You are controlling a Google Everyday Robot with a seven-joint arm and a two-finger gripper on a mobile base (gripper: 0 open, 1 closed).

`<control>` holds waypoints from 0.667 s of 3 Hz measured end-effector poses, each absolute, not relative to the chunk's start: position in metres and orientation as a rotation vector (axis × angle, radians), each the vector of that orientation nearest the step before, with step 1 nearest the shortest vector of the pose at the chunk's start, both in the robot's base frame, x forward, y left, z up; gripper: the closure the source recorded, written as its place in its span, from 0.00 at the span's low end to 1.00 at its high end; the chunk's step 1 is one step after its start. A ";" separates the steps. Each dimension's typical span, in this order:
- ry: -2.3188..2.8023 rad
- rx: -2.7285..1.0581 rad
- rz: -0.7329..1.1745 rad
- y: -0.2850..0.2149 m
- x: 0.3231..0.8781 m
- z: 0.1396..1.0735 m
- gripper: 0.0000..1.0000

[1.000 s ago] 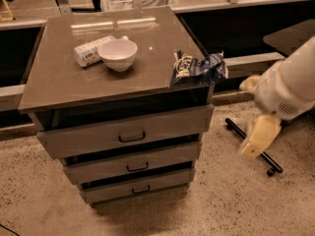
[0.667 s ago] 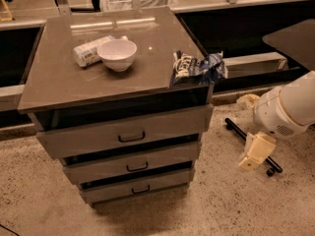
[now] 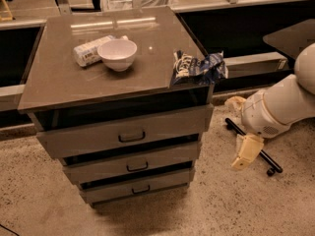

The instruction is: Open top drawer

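Note:
The top drawer [image 3: 123,132] is the largest grey drawer of the cabinet. It has a tall flat front and a small dark wire handle [image 3: 131,137] at its centre. Its front stands slightly forward under the cabinet top, with a dark gap above it. My gripper [image 3: 244,154] hangs from the white arm [image 3: 280,107] to the right of the cabinet, well above the floor. It is well apart from the drawer and holds nothing that I can see.
Two shorter grey drawers [image 3: 133,163] sit below the top drawer. On the cabinet top [image 3: 59,90] are a white bowl [image 3: 118,53], a small white packet [image 3: 88,51] and a blue snack bag [image 3: 199,68] at the right edge. A black wheeled leg [image 3: 261,156] lies on the speckled floor.
My arm and gripper have dropped lower and moved slightly toward the cabinet's right side. The drawers and the items on top have not moved.

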State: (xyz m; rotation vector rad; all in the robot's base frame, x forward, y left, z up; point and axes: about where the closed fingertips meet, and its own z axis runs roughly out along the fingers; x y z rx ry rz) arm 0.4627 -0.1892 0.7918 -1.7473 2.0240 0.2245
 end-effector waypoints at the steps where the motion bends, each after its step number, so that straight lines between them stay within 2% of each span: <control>1: 1.796 -2.061 0.228 -0.149 0.502 0.728 0.00; 2: 1.612 -2.227 0.243 -0.118 0.527 0.696 0.00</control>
